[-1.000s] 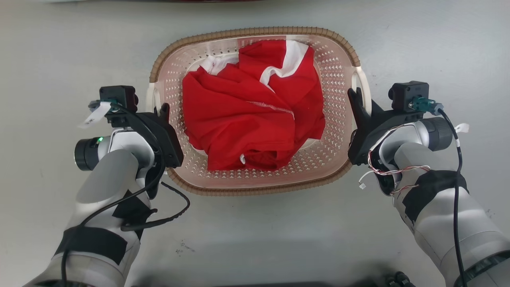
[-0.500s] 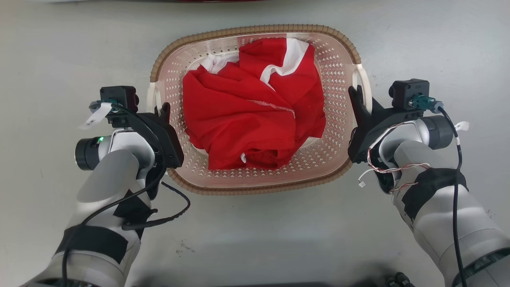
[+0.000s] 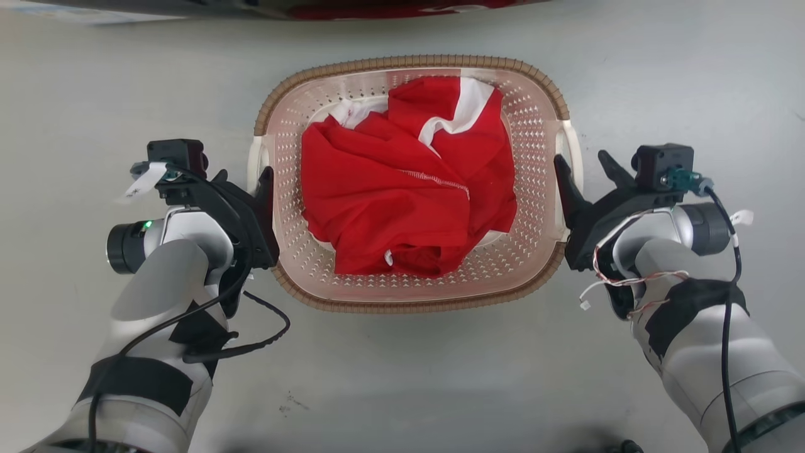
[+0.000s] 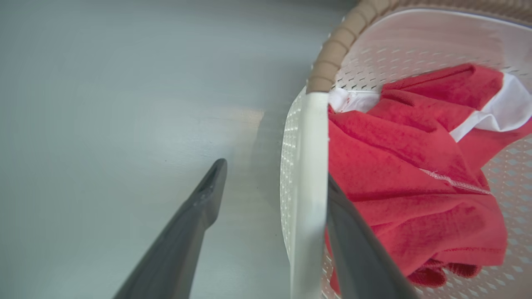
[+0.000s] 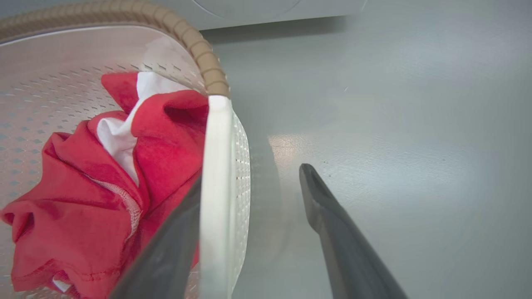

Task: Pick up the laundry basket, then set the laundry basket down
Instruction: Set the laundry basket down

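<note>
A rounded-rectangular cream-white plastic laundry basket [image 3: 409,61], with perforated walls and a brown woven-look rim, sits on a smooth pale grey floor [image 3: 402,390], centred in front of the robot. A crumpled red and white cloth [image 3: 402,214] lies heaped in its middle.

The left gripper [image 3: 244,173] is at the basket's left side with its two dark fingers spread apart. In the left wrist view, one finger is inside the basket just beside the white left handle [image 4: 309,187]. The other stands outside, apart from the handle. The right gripper [image 3: 580,157] mirrors this at the white right handle [image 5: 214,187], with one finger inside and one apart on the outside.

Half a second ago the right pair was pinched close on its handle, and the left gripper's outer finger was tucked in. Now both pincers are spread and grip nothing. The head camera has also shifted, so the whole scene sits slightly lower in its view.
</note>
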Available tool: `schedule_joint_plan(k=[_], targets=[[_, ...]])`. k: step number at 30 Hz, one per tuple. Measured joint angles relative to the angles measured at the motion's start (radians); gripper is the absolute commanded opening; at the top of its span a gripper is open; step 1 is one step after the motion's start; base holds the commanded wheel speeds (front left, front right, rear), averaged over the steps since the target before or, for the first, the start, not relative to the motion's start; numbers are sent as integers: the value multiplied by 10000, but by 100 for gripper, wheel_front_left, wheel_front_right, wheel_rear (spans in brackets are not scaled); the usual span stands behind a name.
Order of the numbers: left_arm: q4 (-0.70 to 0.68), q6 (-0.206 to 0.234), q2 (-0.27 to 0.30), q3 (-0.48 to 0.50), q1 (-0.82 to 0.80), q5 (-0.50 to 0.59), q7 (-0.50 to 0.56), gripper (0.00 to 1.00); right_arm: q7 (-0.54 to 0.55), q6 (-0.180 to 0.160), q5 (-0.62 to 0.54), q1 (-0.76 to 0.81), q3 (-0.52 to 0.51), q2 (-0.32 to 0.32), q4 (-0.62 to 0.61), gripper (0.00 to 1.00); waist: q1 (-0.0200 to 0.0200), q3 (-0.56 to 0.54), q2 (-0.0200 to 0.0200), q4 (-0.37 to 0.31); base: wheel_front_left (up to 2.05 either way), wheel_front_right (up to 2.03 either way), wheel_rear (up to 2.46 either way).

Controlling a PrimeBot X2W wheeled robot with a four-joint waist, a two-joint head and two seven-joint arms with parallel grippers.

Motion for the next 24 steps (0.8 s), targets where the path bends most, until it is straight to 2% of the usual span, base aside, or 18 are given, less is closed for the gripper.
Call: schedule_joint_plan(k=[10, 16, 24], targets=[[29, -38, 13, -107, 690, 42, -897, 100, -176, 186, 0, 658, 27, 19, -136, 100, 0, -771, 0, -49, 0, 0, 0], [6, -38, 19, -121, 1155, 52, -1707, 100, -211, 274, 0, 1079, -44, -82, -351, 100, -1, -1529, 0, -101, 0, 0, 0], [-167, -29, 25, -119, 1857, 94, -2063, 100, -213, 359, 8, 1905, -430, -245, -1108, 100, -2, -2792, -1, -144, 0, 0, 0]])
